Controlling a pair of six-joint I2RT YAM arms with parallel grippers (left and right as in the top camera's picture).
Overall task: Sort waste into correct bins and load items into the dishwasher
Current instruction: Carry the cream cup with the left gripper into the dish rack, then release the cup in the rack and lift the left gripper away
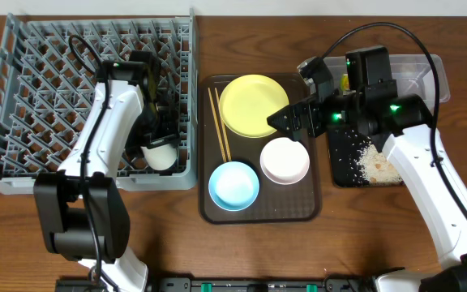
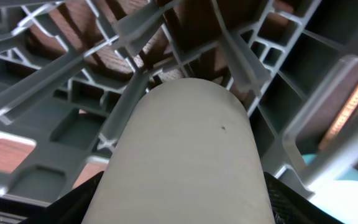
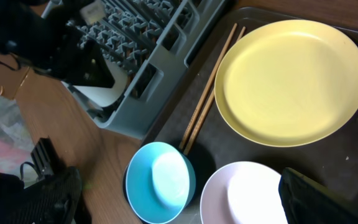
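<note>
My left gripper (image 1: 156,139) is shut on the small white cup (image 1: 161,156) and holds it down among the pegs at the front right of the grey dish rack (image 1: 23,97). In the left wrist view the cup (image 2: 185,137) fills the space between the jaws (image 2: 182,208). My right gripper (image 1: 286,122) is open and empty, above the brown tray between the yellow plate (image 1: 251,105) and the white bowl (image 1: 284,161). The light blue bowl (image 1: 233,185) and chopsticks (image 1: 219,123) lie on that tray. Rice scraps (image 1: 371,162) lie in the black tray (image 1: 339,166).
The brown serving tray (image 1: 314,207) sits between the rack and the bins. The clear tub (image 1: 424,77) stands at the back right, partly hidden by my right arm. In the right wrist view the rack's corner (image 3: 135,112) is close to the chopsticks (image 3: 207,102).
</note>
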